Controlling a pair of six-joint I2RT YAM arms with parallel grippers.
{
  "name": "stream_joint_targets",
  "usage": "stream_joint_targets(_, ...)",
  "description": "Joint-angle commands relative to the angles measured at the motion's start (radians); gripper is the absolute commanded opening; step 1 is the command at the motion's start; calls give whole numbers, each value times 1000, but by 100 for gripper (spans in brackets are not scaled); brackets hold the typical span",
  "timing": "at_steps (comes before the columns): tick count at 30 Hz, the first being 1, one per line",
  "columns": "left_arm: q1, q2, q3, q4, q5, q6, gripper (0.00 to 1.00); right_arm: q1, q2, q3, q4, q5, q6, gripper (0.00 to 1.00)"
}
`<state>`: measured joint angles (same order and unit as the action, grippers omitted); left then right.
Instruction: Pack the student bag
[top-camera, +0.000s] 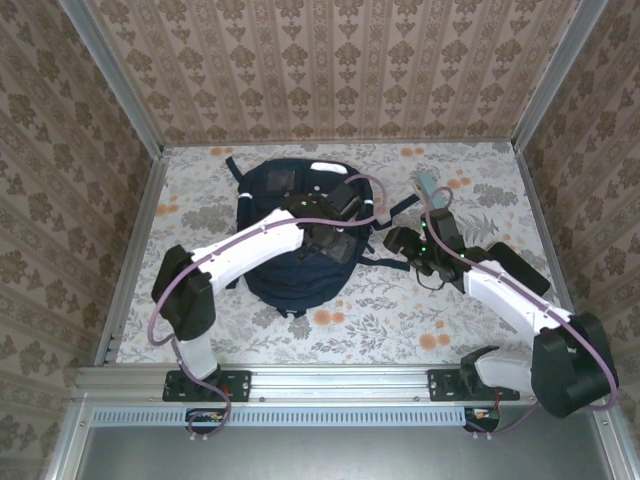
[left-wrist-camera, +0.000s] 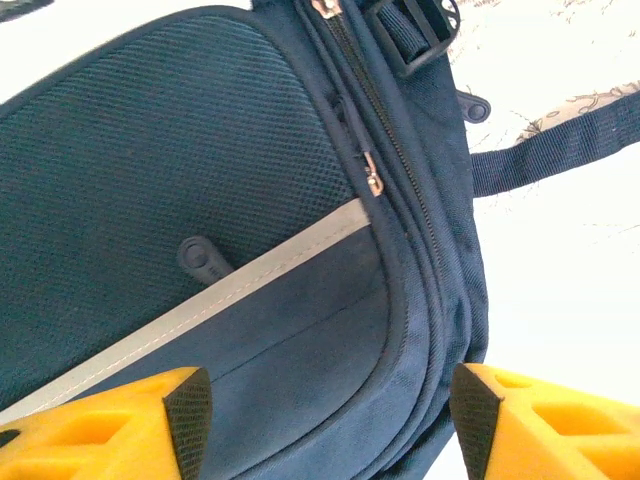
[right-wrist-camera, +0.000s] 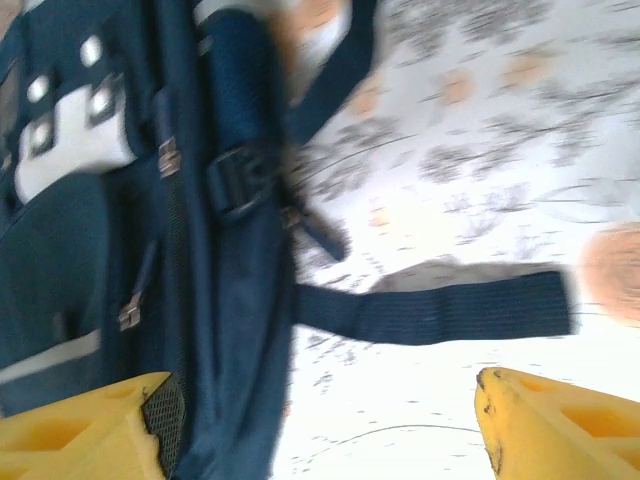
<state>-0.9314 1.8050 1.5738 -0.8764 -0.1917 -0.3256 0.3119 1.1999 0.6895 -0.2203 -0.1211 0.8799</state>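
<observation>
Surface: floral-patterned table (top-camera: 400, 320), closed in by wallpapered walls (top-camera: 330, 70) on its left, far and right sides; a metal rail (top-camera: 340, 385) runs along the near edge.
Task item: the student bag (top-camera: 285, 280) lies flat, left of the table's middle and toward the far side.
Bag edges: its far end is near the far wall but apart from it; its near end stops well short of the rail.
Left gripper: the left gripper (left-wrist-camera: 325, 415) hangs over the bag's front panel with jaws spread wide and nothing clamped – a pale stripe (left-wrist-camera: 200, 305) and a zipper pull (left-wrist-camera: 373, 182) lie on the fabric beyond the fingers.
Right gripper: the right gripper (right-wrist-camera: 325, 425) sits at the bag's right edge, released and wide – one finger is just beside the bag's side wall, though blur hides whether it touches; the other is over bare cloth.
Strap: a navy strap (right-wrist-camera: 440, 305) lies flat on the cloth, reaching out from the bag's right side.
Open room: bare cloth left of the bag, in front of it up to the rail, and in the far right corner.
</observation>
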Motion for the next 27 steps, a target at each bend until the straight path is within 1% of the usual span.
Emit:
stream_joint_targets(1,-15,55,67,-80,-50,30,65,-43,-44,-35,-86,30,-30,80)
stream_joint_targets(5,-15,104,102,-82,-12,36,63,-65,-62,-42,-91,18,-36,81)
stream_joint_targets(8,-19,133,113,-85,-14,31,61,-65,-53,-39,-81,4,-38,82)
stream_joint_targets(12,-23,156,119,-101,-57,27,58,-65,-35,-35,-72,-11,-38,82)
stream_joint_targets(15,-29,181,131,-127,-111,21,56,-65,-19,-33,-64,-18,-38,82)
stream_joint_targets(18,-33,200,142,-139,-126,24,55,-64,-6,-31,-54,-26,-37,82)
stream_joint_targets(20,-36,207,143,-136,-127,26,50,-65,-1,-30,-49,-29,-37,83)
stream_joint_targets(22,-37,207,144,-135,-139,24,39,-64,4,-24,-48,-35,-41,83)
stream_joint_targets(27,-35,155,114,-105,-166,44,21,-64,42,10,-35,-111,-91,81)
